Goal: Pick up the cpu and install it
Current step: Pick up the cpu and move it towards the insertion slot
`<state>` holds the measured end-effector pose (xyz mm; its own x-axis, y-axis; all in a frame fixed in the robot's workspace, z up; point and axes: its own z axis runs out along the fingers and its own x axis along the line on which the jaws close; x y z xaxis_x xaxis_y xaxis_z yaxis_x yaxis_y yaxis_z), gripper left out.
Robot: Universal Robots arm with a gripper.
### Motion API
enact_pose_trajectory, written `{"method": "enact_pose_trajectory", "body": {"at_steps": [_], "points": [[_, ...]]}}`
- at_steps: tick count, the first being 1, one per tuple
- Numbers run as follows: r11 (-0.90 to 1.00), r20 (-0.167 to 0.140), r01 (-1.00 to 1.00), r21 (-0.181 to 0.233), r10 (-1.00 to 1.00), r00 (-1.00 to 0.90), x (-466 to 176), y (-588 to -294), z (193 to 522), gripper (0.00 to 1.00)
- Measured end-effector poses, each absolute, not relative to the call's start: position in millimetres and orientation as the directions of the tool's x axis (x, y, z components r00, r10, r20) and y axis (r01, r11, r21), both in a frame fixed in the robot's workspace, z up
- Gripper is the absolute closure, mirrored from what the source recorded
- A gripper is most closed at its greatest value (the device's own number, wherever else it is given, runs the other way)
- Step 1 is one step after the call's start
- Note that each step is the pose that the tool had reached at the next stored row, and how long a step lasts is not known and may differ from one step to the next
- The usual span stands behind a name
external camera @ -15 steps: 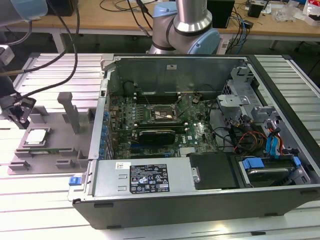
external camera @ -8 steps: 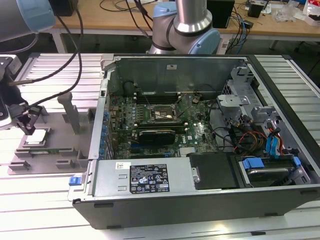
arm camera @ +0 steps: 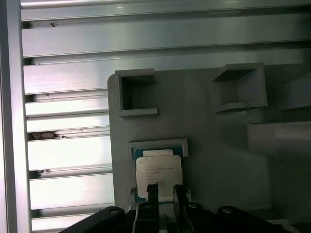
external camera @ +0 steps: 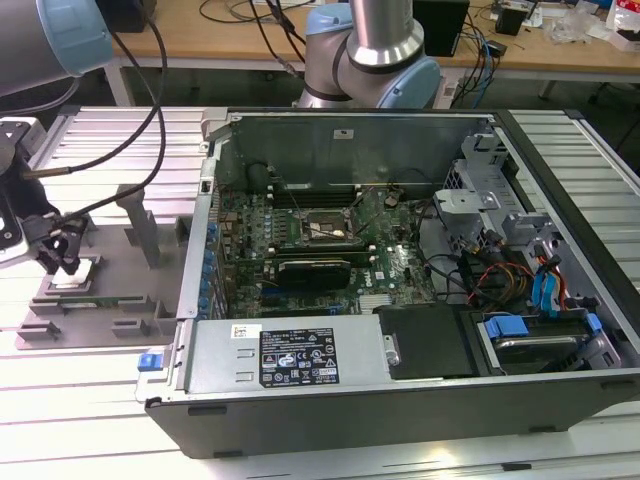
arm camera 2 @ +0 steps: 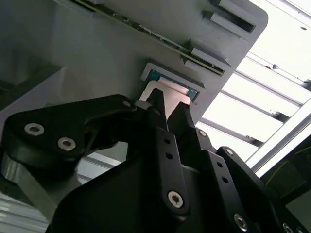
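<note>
- The gripper (external camera: 62, 262) hangs low over a grey plastic holder (external camera: 120, 290), at the exterior view's left.
- In the first wrist view, its two black fingers (arm camera: 152, 194) stand only slightly apart, with a narrow slit between them. Nothing sits in that slit.
- In the second wrist view, the gripper (arm camera 2: 167, 104) shows the same close pair of tips, angled toward each other.
- The cpu (arm camera: 159, 170) lies flat directly under and just ahead of the fingertips, in a shallow square recess of the holder (arm camera: 218, 145). A teal edge shows around it.
- The chip is wider than the gap between the fingers, so its sides are not clamped. Whether the tips touch its metal top cannot be told.
- In the second wrist view, the cpu (arm camera 2: 175, 93) shows as a pale plate just beyond the tips.
- In the exterior view, the cpu (external camera: 78, 273) sits just beside the gripper's lower end.
- The open computer case (external camera: 400, 400) stands well apart from the hand, toward the exterior view's right. Its silvery socket frame (external camera: 320, 228) is on the board inside.
- The holder rests on a slatted aluminium table (external camera: 100, 130).
</note>
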<state>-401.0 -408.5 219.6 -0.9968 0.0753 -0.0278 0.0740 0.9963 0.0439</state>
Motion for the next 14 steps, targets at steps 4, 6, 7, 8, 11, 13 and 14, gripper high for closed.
{"method": "enact_pose_trajectory", "body": {"at_steps": [4,6,7,8,11,13,14], "points": [[0.996,-0.028,0.074,0.044,0.075,-0.997,-401.0,-408.5,219.5,0.52],[0.996,-0.028,0.074,0.044,0.075,-0.997,-401.0,-408.5,219.5,0.40],[0.996,-0.028,0.074,0.044,0.075,-0.997,-401.0,-408.5,219.5,0.28],[0.996,-0.028,0.074,0.044,0.075,-0.997,-401.0,-408.5,219.2,0.28],[0.996,-0.028,0.074,0.044,0.075,-0.997,-401.0,-408.5,219.1,0.28],[0.996,-0.028,0.074,0.044,0.075,-0.997,-401.0,-408.5,219.1,0.28],[0.996,-0.028,0.074,0.044,0.075,-0.997,-401.0,-408.5,219.0,0.28]]}}
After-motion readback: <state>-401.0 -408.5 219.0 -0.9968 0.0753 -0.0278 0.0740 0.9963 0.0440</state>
